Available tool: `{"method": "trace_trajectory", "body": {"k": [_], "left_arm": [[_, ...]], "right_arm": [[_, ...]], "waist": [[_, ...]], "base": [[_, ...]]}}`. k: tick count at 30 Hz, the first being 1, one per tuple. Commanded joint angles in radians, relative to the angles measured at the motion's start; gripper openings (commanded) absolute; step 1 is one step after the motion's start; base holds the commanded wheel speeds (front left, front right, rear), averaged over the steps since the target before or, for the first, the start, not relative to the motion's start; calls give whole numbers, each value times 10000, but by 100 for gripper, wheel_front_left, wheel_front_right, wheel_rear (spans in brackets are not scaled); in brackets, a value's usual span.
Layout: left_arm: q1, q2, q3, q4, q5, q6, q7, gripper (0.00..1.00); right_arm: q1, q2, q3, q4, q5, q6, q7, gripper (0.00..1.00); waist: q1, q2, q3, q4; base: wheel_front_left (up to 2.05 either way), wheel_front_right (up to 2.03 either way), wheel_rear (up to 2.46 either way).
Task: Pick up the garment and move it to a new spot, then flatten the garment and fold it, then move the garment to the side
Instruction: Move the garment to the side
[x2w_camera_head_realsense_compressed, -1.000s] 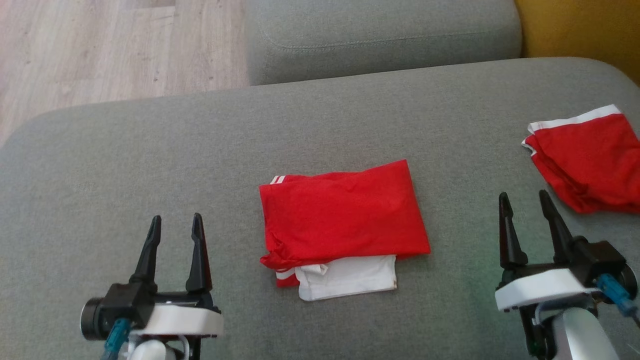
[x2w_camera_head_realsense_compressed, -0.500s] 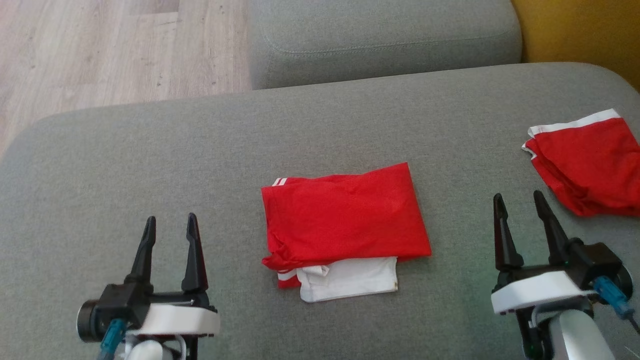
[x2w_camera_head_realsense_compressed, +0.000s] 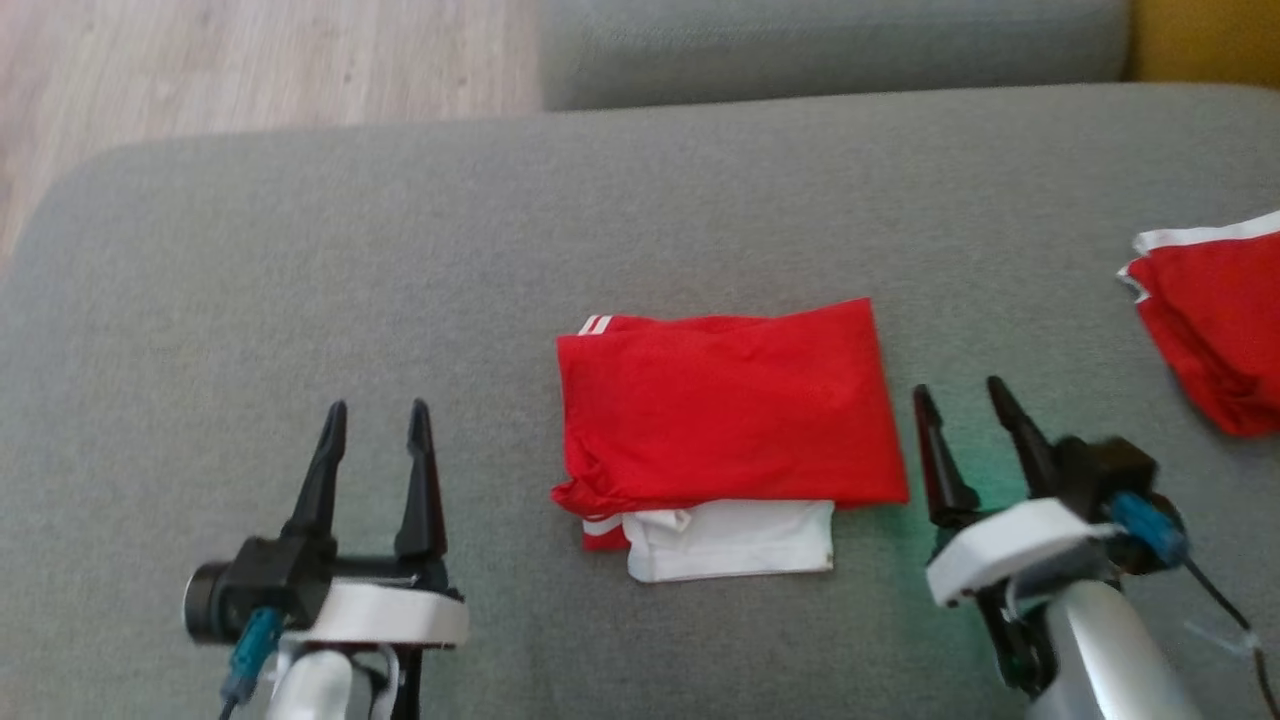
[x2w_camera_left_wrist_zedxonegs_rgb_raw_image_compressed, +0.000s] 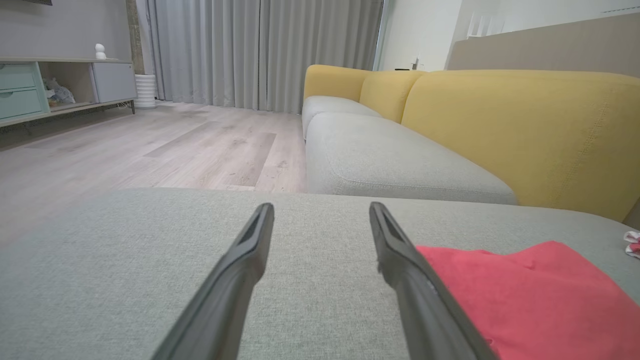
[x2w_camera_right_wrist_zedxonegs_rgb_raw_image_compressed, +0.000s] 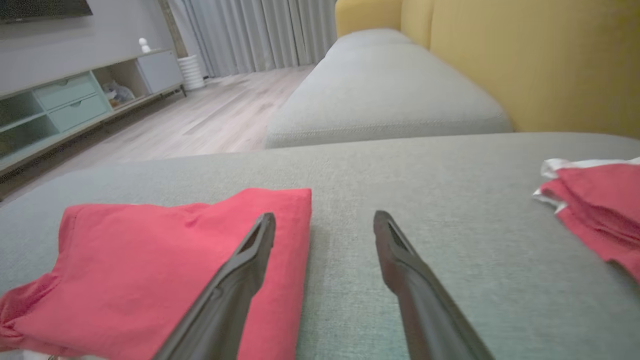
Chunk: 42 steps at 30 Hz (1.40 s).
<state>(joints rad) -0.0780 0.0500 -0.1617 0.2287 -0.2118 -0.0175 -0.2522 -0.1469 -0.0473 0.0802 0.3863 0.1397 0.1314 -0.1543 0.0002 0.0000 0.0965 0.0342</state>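
Observation:
A folded red garment (x2w_camera_head_realsense_compressed: 725, 405) with a white layer showing at its near edge lies in the middle of the grey sofa seat (x2w_camera_head_realsense_compressed: 300, 280). In the left wrist view the garment (x2w_camera_left_wrist_zedxonegs_rgb_raw_image_compressed: 540, 300) is at lower right; in the right wrist view the garment (x2w_camera_right_wrist_zedxonegs_rgb_raw_image_compressed: 150, 265) is at lower left. My left gripper (x2w_camera_head_realsense_compressed: 375, 412) hovers open to the garment's left, well apart from it. My right gripper (x2w_camera_head_realsense_compressed: 960, 392) is open just beside the garment's right edge, holding nothing. In the right wrist view its left finger (x2w_camera_right_wrist_zedxonegs_rgb_raw_image_compressed: 235, 280) overlaps the garment's edge.
A second red garment with white trim (x2w_camera_head_realsense_compressed: 1215, 320) lies at the seat's far right, also the right wrist view's red garment (x2w_camera_right_wrist_zedxonegs_rgb_raw_image_compressed: 600, 210). Another grey cushion (x2w_camera_head_realsense_compressed: 830, 45) sits behind, a yellow backrest (x2w_camera_left_wrist_zedxonegs_rgb_raw_image_compressed: 525, 125) to the right, and wooden floor (x2w_camera_head_realsense_compressed: 250, 60) beyond the seat's left edge.
The head camera has shifted, so the whole scene sits further right. My right gripper has moved left, close to the folded garment's right edge. The left gripper keeps its pose.

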Motion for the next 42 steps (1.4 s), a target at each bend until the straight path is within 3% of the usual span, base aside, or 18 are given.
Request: {"method": "trace_trajectory", "body": {"k": [1,14,15,16,23,31,37,42], "left_arm": [[-535,4,231,-268,-84,39,-95,100],[-1123,3,-172,-411,-248,193,-95,100],[-1138,3,-183,-404,-249,200,-95,100],[-1151,3,-195,-394,-248,206,-95,100],[-1071,3,-246,-306,-157,217,-95,100],[-929,3,-597,-261,-236,212,-95,100],[-756,3,-972,-345,-388,356,-95,100],[-980,3,-1146,-567,-417,441,-95,100]], "right_arm": [[-523,-30,346,-13,143,-7,107,100],[-2055,-30,1157,2974,290,-7,955,100],[-2116,-30,1211,3129,286,-7,965,73],[-2175,-30,1253,3258,294,-7,943,0],[-2490,-30,1290,3775,-445,-7,231,0],[-2596,-276,1439,3550,-1675,-7,-229,0],[-2731,-1385,1965,2774,-1999,-7,111,0],[-3239,-3040,2532,1944,-1811,-7,641,0]], "waist": [[-2,0,241,227],[-2,0,950,875],[-2,0,955,895],[-2,0,953,914],[-2,0,604,756],[-2,0,-3,36],[-2,0,-233,-889],[-2,0,142,-1479]], "base": [[0,0,0],[0,0,0],[0,0,0],[0,0,0],[0,0,0],[0,0,0],[0,0,0],[0,0,0]]}}
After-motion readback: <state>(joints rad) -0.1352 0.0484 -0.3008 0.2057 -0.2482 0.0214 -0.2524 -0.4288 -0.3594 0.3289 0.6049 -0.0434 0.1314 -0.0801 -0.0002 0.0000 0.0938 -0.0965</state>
